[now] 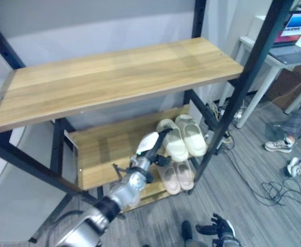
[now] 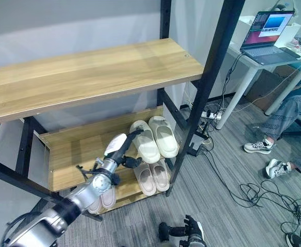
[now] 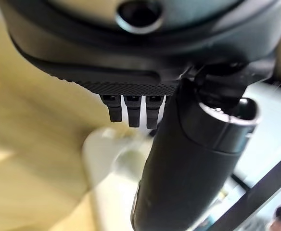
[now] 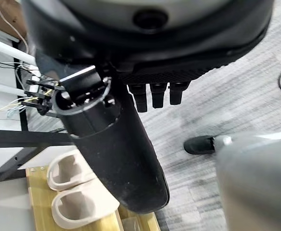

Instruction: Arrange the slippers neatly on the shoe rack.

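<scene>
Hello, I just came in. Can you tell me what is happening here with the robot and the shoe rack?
The robot is tidying slippers on a wooden shoe rack. Its left hand reaches in over the middle shelf, right beside a cream pair of slippers lying side by side there. Whether it touches them cannot be told. A pinkish pair sits on the lowest shelf. The right hand hangs low over the floor, holding nothing.

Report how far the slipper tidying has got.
Done: a cream pair sits side by side on the middle shelf, a pinkish pair on the bottom shelf. In hand: the left robot hand reaches toward the cream pair, fingers straight, holding nothing. Left: another slipper lower left may need straightening. The right robot hand hangs idle.
</scene>
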You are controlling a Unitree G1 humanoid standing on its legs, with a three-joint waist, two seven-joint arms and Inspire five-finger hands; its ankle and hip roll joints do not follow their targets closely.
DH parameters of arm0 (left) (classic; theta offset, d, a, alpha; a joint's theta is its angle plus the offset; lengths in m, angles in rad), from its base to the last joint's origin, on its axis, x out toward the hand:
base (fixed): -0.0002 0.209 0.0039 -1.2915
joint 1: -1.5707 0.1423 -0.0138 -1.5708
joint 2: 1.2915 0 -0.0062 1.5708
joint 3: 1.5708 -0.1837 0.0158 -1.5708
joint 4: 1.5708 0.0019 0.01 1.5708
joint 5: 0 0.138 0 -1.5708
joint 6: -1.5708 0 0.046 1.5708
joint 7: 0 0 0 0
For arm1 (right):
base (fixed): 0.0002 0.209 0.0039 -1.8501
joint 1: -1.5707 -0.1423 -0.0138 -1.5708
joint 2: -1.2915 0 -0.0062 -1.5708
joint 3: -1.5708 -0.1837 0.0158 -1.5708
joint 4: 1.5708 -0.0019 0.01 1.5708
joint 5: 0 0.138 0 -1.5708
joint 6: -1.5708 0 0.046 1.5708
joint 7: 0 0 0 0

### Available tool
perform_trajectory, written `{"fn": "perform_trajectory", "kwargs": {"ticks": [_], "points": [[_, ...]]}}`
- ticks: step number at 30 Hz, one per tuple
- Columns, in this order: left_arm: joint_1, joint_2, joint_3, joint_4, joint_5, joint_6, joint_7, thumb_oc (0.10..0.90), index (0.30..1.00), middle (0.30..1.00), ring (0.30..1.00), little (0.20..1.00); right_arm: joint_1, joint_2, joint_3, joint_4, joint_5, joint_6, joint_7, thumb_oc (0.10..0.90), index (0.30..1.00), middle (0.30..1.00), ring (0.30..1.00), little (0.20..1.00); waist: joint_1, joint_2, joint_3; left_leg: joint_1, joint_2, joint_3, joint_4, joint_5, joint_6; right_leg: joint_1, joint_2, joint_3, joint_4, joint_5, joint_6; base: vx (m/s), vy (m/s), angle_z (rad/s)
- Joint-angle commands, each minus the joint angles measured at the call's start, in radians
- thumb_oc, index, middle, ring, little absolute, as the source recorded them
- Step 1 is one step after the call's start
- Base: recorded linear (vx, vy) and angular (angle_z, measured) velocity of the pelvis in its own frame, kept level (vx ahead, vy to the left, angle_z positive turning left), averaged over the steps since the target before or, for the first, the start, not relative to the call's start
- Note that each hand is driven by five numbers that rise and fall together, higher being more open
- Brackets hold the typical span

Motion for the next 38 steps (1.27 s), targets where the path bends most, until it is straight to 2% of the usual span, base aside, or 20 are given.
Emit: {"fn": "perform_trajectory", "kwargs": {"ticks": [1, 3, 5, 6, 7, 8, 9, 12, 16, 22, 23, 24, 27, 32, 35, 37, 38], "points": [[-0.035, 0.021, 0.131, -0.169, -0.011, -0.13, -0.035, 0.8, 0.9, 0.9, 0.9, 0.9, -0.055, -0.031, -0.06, 0.031, -0.018, -0.032, -0.035, 0.8, 0.9, 0.9, 0.9, 0.9, 0.025, 0.068, -0.028, -0.022, 0.016, -0.156, -0.006, -0.071, -0.024, 0.12, 0.059, -0.053, 0.024, -0.219, 0.034, -0.01, -0.024, 0.16], [0.046, 0.058, 0.179, -0.298, -0.044, -0.146, -0.089, 0.8, 0.9, 0.9, 0.9, 0.9, -0.04, -0.018, -0.06, 0.027, -0.043, -0.023, -0.033, 0.8, 0.9, 0.9, 0.9, 0.9, 0.042, 0.067, -0.038, -0.021, 0.015, -0.161, -0.006, -0.061, -0.023, 0.123, 0.06, -0.061, 0.027, -0.212, 0.032, -0.06, -0.022, 0.23], [0.085, 0.066, 0.193, -0.336, -0.07, -0.15, -0.113, 0.8, 0.9, 0.9, 0.9, 0.9, -0.035, -0.013, -0.058, 0.025, -0.05, -0.022, -0.032, 0.8, 0.9, 0.9, 0.9, 0.9, 0.047, 0.067, -0.042, -0.013, 0.015, -0.164, -0.006, -0.071, -0.024, 0.132, 0.062, -0.064, 0.025, -0.221, 0.032, -0.04, -0.016, 0.11], [0.173, 0.079, 0.217, -0.393, -0.184, -0.17, -0.176, 0.8, 0.9, 0.9, 0.9, 0.9, -0.031, -0.008, -0.051, 0.016, -0.064, -0.016, -0.024, 0.8, 0.9, 0.9, 0.9, 0.9, 0.059, 0.066, -0.049, -0.01, 0.014, -0.17, -0.006, -0.061, -0.023, 0.137, 0.063, -0.071, 0.027, -0.217, 0.029, -0.1, -0.024, 0.09], [0.242, 0.085, 0.277, -0.419, -0.255, -0.178, -0.188, 0.8, 0.9, 0.9, 0.9, 0.9, 0.064, -0.035, -0.071, -0.034, -0.08, -0.018, 0.012, 0.8, 0.9, 0.9, 0.9, 0.9, 0.054, 0.062, -0.048, -0.012, 0.015, -0.168, -0.006, -0.056, -0.024, 0.134, 0.063, -0.072, 0.028, -0.214, 0.029, -0.04, -0.019, 0.07], [0.247, 0.085, 0.278, -0.422, -0.256, -0.177, -0.189, 0.8, 0.9, 0.9, 0.9, 0.9, 0.069, -0.036, -0.069, -0.036, -0.08, -0.017, 0.012, 0.8, 0.9, 0.9, 0.9, 0.9, 0.053, 0.064, -0.052, -0.005, 0.016, -0.169, -0.006, -0.069, -0.024, 0.142, 0.065, -0.072, 0.026, -0.224, 0.031, -0.02, -0.019, 0.04], [0.284, 0.082, 0.304, -0.428, -0.335, -0.186, -0.227, 0.8, 0.9, 0.9, 0.9, 0.9, 0.132, -0.057, -0.073, -0.062, -0.069, -0.028, 0.065, 0.8, 0.9, 0.9, 0.9, 0.9, 0.045, 0.062, -0.046, -0.002, 0.018, -0.165, -0.006, -0.068, -0.025, 0.144, 0.067, -0.069, 0.029, -0.225, 0.029, -0.02, -0.02, 0.04], [0.459, 0.108, 0.32, -0.5, -0.48, -0.178, -0.368, 0.8, 0.9, 0.9, 0.9, 0.9, 0.165, -0.078, -0.09, 0.003, -0.093, -0.032, 0.113, 0.8, 0.9, 0.9, 0.9, 0.9, 0.055, 0.061, -0.036, 0.009, 0.021, -0.173, -0.006, -0.068, -0.023, 0.158, 0.074, -0.076, 0.032, -0.232, 0.024, -0.09, -0.021, 0.02], [0.518, 0.111, 0.299, -0.506, -0.547, -0.158, -0.433, 0.8, 0.9, 0.9, 0.9, 0.9, 0.133, -0.078, -0.098, 0.068, -0.117, -0.022, 0.105, 0.8, 0.9, 0.9, 0.9, 0.9, 0.069, 0.061, -0.036, 0.015, 0.023, -0.187, -0.006, -0.065, -0.022, 0.167, 0.077, -0.086, 0.035, -0.237, 0.02, -0.03, 0.006, 0.06], [0.568, 0.111, 0.324, -0.413, -0.527, -0.146, -0.414, 0.8, 0.9, 0.9, 0.9, 0.9, 0.13, -0.081, -0.091, 0.078, -0.146, -0.016, 0.095, 0.8, 0.9, 0.9, 0.9, 0.9, 0.083, 0.054, -0.032, 0.013, 0.022, -0.211, -0.006, -0.057, -0.023, 0.172, 0.077, -0.104, 0.045, -0.241, 0.015, -0.04, 0.006, 0.12], [0.584, 0.097, 0.328, -0.318, -0.512, -0.137, -0.4, 0.8, 0.9, 0.9, 0.9, 0.9, 0.13, -0.083, -0.098, 0.084, -0.144, -0.013, 0.092, 0.8, 0.9, 0.9, 0.9, 0.9, 0.089, 0.05, -0.029, 0.011, 0.022, -0.221, -0.006, -0.053, -0.023, 0.174, 0.076, -0.11, 0.048, -0.242, 0.013, -0.03, 0.004, 0.15], [0.582, 0.096, 0.327, -0.315, -0.511, -0.139, -0.4, 0.8, 0.9, 0.9, 0.9, 0.9, 0.13, -0.083, -0.098, 0.084, -0.144, -0.013, 0.092, 0.8, 0.9, 0.9, 0.9, 0.9, 0.089, 0.05, -0.029, 0.011, 0.022, -0.222, -0.006, -0.053, -0.023, 0.174, 0.076, -0.111, 0.048, -0.242, 0.013, -0.04, 0.006, 0.17], [0.605, 0.08, 0.321, -0.167, -0.512, -0.119, -0.409, 0.8, 0.9, 0.9, 0.9, 0.9, 0.13, -0.089, -0.106, 0.104, -0.148, -0.002, 0.095, 0.8, 0.9, 0.9, 0.9, 0.9, 0.09, 0.048, -0.031, 0.012, 0.021, -0.228, -0.006, -0.052, -0.022, 0.179, 0.074, -0.12, 0.048, -0.243, 0.011, -0.01, 0.017, 0.15], [0.572, -0.062, 0.381, 0.337, -0.445, -0.091, -0.311, 0.8, 0.9, 0.9, 0.9, 0.9, 0.131, -0.089, -0.126, 0.169, -0.164, 0.011, 0.08, 0.8, 0.9, 0.9, 0.9, 0.9, 0.089, 0.043, -0.028, 0.013, 0.02, -0.233, -0.006, -0.044, -0.019, 0.177, 0.073, -0.121, 0.052, -0.242, 0.006, -0.01, 0.016, 0.03], [0.483, -0.162, 0.501, 0.777, -0.508, -0.061, -0.249, 0.8, 0.9, 0.9, 0.9, 0.9, 0.118, -0.08, -0.107, 0.23, -0.219, 0.02, 0.058, 0.8, 0.9, 0.9, 0.9, 0.9, 0.09, 0.035, -0.025, 0.011, 0.019, -0.235, -0.006, -0.04, -0.02, 0.172, 0.074, -0.118, 0.052, -0.243, 0.001, -0.01, 0.007, 0.03], [0.456, -0.175, 0.556, 0.921, -0.507, -0.038, -0.232, 0.8, 0.9, 0.9, 0.9, 0.9, 0.112, -0.073, -0.082, 0.248, -0.264, 0.03, 0.059, 0.8, 0.9, 0.9, 0.9, 0.9, 0.092, 0.03, -0.026, 0.013, 0.019, -0.234, -0.006, -0.038, -0.021, 0.171, 0.075, -0.116, 0.05, -0.24, -0.002, 0.0, -0.001, 0.02], [0.455, -0.175, 0.556, 0.922, -0.507, -0.038, -0.232, 0.8, 0.9, 0.9, 0.9, 0.9, 0.111, -0.072, -0.082, 0.248, -0.264, 0.03, 0.059, 0.8, 0.9, 0.9, 0.9, 0.9, 0.092, 0.03, -0.026, 0.013, 0.019, -0.234, -0.006, -0.038, -0.021, 0.171, 0.075, -0.116, 0.05, -0.24, -0.002, -0.01, 0.0, 0.04]]}}
